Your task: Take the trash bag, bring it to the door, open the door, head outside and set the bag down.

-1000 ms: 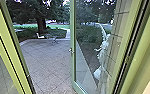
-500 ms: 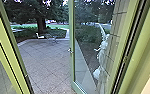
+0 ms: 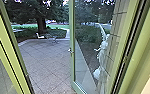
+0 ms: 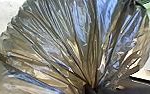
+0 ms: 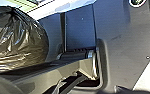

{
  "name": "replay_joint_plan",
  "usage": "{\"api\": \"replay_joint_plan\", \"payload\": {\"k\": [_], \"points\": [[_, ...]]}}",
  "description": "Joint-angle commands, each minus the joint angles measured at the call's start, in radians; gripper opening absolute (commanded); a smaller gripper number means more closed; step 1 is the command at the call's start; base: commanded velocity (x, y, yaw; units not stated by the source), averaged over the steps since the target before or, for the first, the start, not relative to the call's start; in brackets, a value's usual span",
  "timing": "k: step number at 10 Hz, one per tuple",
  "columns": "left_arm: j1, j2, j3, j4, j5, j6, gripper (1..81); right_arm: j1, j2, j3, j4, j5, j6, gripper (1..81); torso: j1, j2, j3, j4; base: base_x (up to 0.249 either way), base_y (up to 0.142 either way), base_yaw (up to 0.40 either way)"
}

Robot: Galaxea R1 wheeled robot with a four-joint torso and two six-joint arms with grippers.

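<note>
The green-framed glass door (image 3: 72,30) stands ajar outward in the head view, with a small metal handle (image 3: 70,50) on its edge. A dark, shiny trash bag (image 4: 66,42) bulges large in the left wrist view. Its folds draw together at my left gripper (image 4: 89,88), which is shut on the gathered neck. The same trash bag (image 5: 18,42) hangs beside my robot's dark body in the right wrist view, clear of the door frame as far as I can tell.
Green door posts flank me at left (image 3: 12,47) and right (image 3: 128,47). Outside lies a paved yard (image 3: 46,60), with a white chair (image 3: 40,36) farther off. A whitish figure-like shape (image 3: 102,56) shows at the door glass, beside a tiled wall (image 3: 117,30).
The head camera has shifted slightly since a second ago, moving the door posts a little in the picture. The door's opening looks about the same.
</note>
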Motion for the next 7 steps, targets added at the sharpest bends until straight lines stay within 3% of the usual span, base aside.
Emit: {"api": "replay_joint_plan", "payload": {"k": [1,3,7], "points": [[-0.043,-0.014,0.012,0.004,0.077,0.002,1.0,0.048,0.007,0.015,-0.002,-0.032,-0.002,81.1,0.000,0.000,0.000,0.000,0.000,0.000,0.000],[-0.045,-0.011,0.012,0.004,0.075,0.004,1.0,0.045,0.011,0.010,-0.001,-0.032,-0.010,81.1,0.000,0.000,0.000,0.000,0.000,0.000,0.000],[-0.043,-0.010,0.012,0.002,0.077,0.004,1.0,0.045,0.016,0.004,-0.001,-0.032,-0.013,81.1,-0.003,-0.001,0.000,0.000,0.079,0.000,0.000]]}}
